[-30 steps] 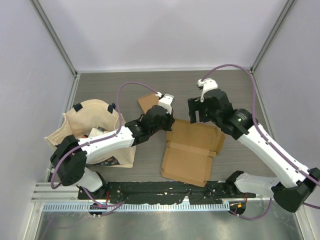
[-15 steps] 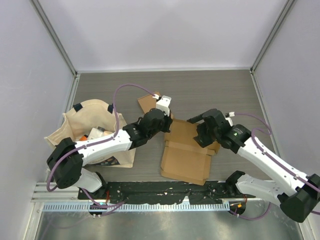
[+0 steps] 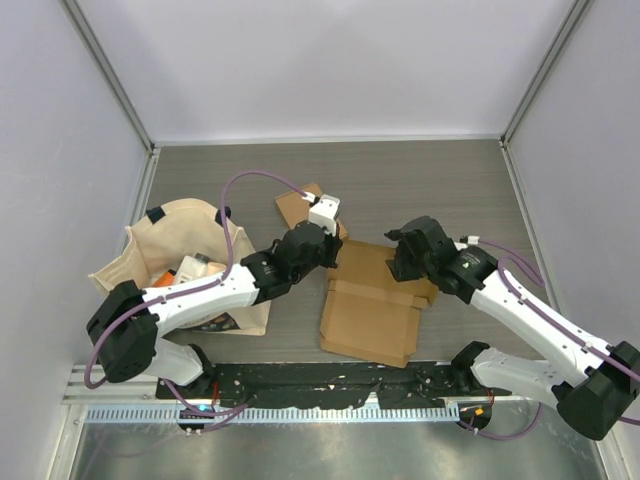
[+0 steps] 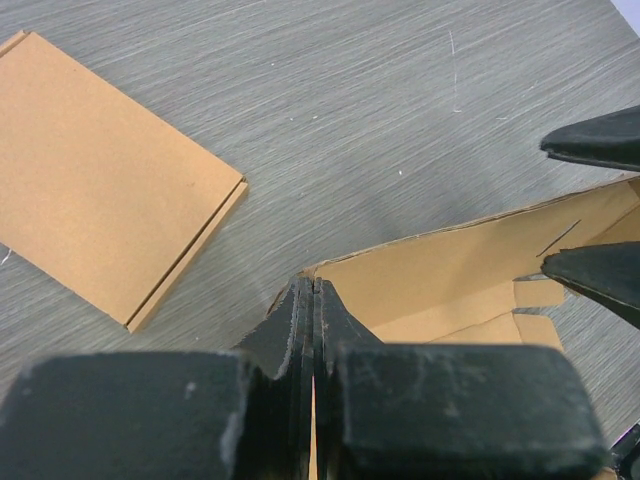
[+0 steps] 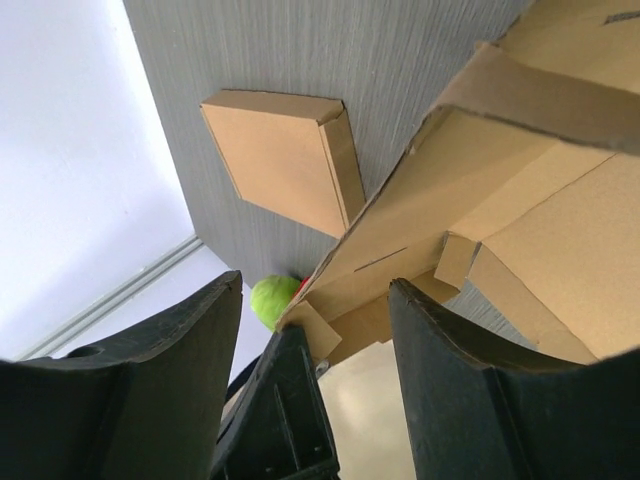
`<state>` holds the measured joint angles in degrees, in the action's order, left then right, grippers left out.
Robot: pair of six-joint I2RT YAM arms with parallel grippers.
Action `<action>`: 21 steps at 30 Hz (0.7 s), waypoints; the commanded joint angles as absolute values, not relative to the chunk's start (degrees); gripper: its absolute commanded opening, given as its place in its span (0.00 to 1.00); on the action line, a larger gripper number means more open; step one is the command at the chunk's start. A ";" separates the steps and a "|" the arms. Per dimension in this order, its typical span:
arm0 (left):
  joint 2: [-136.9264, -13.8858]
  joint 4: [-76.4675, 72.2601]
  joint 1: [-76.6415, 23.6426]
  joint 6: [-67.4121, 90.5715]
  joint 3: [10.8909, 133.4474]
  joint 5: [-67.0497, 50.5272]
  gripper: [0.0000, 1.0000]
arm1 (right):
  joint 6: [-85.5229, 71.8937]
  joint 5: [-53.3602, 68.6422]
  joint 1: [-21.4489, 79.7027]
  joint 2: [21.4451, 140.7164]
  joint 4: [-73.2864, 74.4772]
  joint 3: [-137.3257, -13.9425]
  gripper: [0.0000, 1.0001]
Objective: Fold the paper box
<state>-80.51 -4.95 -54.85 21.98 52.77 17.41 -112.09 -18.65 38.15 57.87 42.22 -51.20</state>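
The unfolded brown paper box (image 3: 372, 312) lies mid-surface (image 3: 450, 180) with its creased flaps spread. The left gripper (image 4: 313, 292) jaws pinch its raised far-left corner. The right gripper (image 5: 315, 285) jaws are spread astride its far edge.

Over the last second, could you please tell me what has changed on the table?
The right end effector dropped from above the far edge of the paper box down to its far right flap, with its jaws open. The left end effector stayed shut on the box's far left corner and drifted slightly left. The small folded box and the bag did not move.
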 commanded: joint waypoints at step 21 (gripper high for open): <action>-76.38 -11.52 -57.13 21.53 50.01 21.97 0.04 | -115.85 -24.43 38.32 65.39 32.62 -49.75 0.02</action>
<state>-78.81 -7.09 -56.64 21.56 50.39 20.29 -113.60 -20.99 38.13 65.12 37.28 -50.78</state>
